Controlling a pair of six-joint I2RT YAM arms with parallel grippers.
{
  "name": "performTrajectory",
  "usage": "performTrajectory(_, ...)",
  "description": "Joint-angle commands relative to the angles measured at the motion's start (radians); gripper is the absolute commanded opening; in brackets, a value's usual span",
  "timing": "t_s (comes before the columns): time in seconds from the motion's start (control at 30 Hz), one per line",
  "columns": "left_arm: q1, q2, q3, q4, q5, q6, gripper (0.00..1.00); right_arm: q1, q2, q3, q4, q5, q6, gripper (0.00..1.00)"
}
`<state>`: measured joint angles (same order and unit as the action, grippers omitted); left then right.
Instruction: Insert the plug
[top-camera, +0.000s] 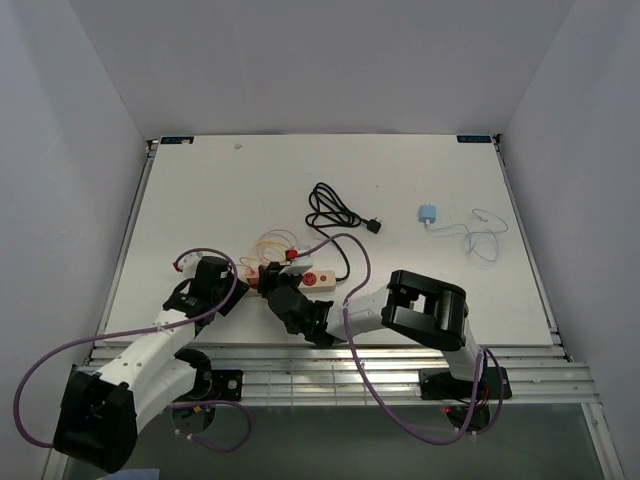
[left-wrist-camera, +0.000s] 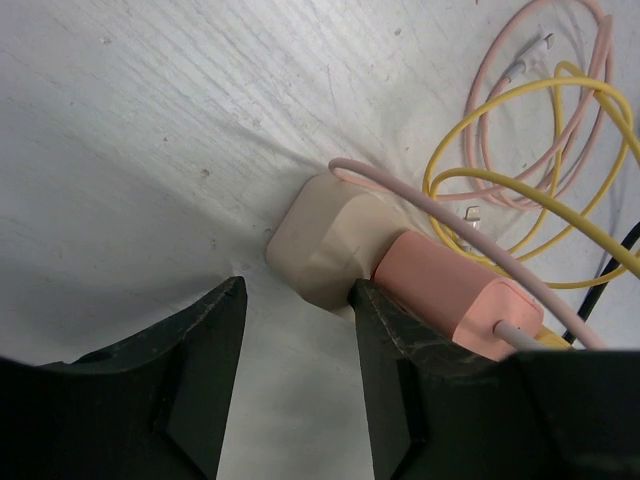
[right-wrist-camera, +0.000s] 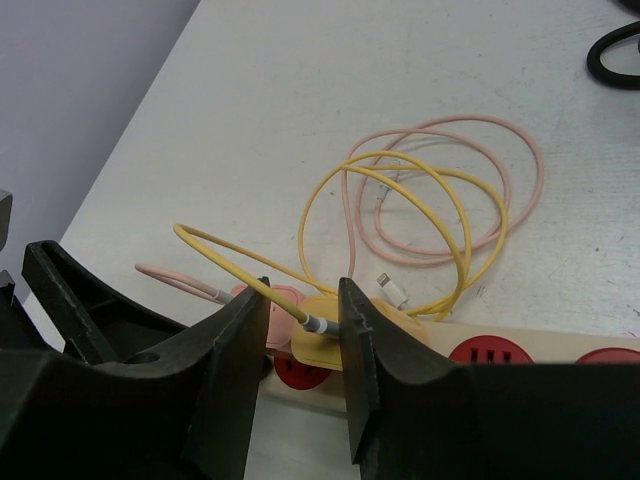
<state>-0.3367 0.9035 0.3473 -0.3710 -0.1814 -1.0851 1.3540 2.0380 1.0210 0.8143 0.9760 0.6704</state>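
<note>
A cream power strip (top-camera: 312, 279) with red sockets lies near the table's front edge. In the right wrist view a yellow plug (right-wrist-camera: 325, 338) sits on the strip (right-wrist-camera: 560, 345) next to a pink plug (right-wrist-camera: 278, 305). My right gripper (right-wrist-camera: 303, 285) is open, with its jaws just in front of the yellow plug and that plug's cable end between them. My left gripper (left-wrist-camera: 295, 310) is open at the strip's end (left-wrist-camera: 325, 240). Its right finger (left-wrist-camera: 385, 330) touches the strip beside the pink plug (left-wrist-camera: 450, 290). How deep the yellow plug sits is hidden.
Yellow cable (right-wrist-camera: 450, 200) and pink cable (right-wrist-camera: 500, 150) lie coiled just behind the strip. A black cord (top-camera: 335, 215) with a plug lies mid-table. A blue charger (top-camera: 427, 213) with a white cable lies at the right. White walls enclose the table.
</note>
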Motion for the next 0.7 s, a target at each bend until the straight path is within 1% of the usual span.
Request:
performTrajectory(0.0, -0.013, -0.027, 0.021, -0.146, 0.025, 0.022, 0.59, 0.059, 0.127, -0.061, -0.54, -0.278, -0.009, 0.42)
performTrajectory(0.1, -0.012, -0.063, 0.027, -0.175, 0.026, 0.028, 0.61, 0.059, 0.099, -0.039, -0.543, -0.257, -0.037, 0.45)
performTrajectory(0.13, -0.012, -0.074, 0.028, -0.183, 0.031, 0.028, 0.64, 0.059, 0.091, -0.033, -0.54, -0.249, -0.049, 0.45)
performTrajectory(0.23, -0.012, -0.11, 0.044, -0.218, 0.031, 0.031, 0.65, 0.059, 0.056, 0.014, -0.546, -0.209, -0.109, 0.51)
performTrajectory(0.27, -0.012, -0.12, 0.048, -0.227, 0.033, 0.031, 0.67, 0.059, 0.044, 0.03, -0.552, -0.2, -0.126, 0.55)
performTrajectory(0.33, -0.012, -0.143, 0.061, -0.247, 0.037, 0.034, 0.68, 0.059, 0.01, 0.074, -0.552, -0.186, -0.176, 0.59)
performTrajectory(0.4, -0.012, -0.153, 0.07, -0.264, 0.051, 0.037, 0.69, 0.059, -0.022, 0.109, -0.553, -0.175, -0.212, 0.73)
performTrajectory(0.47, -0.012, -0.17, 0.084, -0.275, 0.066, 0.039, 0.72, 0.059, -0.044, 0.125, -0.555, -0.177, -0.224, 0.82)
performTrajectory(0.5, -0.012, -0.176, 0.088, -0.287, 0.069, 0.04, 0.75, 0.059, -0.067, 0.131, -0.557, -0.187, -0.233, 0.84)
performTrajectory(0.57, -0.012, -0.195, 0.1, -0.298, 0.077, 0.039, 0.76, 0.059, -0.088, 0.137, -0.557, -0.198, -0.241, 0.89)
performTrajectory(0.67, -0.012, -0.206, 0.113, -0.318, 0.086, 0.037, 0.78, 0.059, -0.136, 0.133, -0.553, -0.223, -0.268, 0.93)
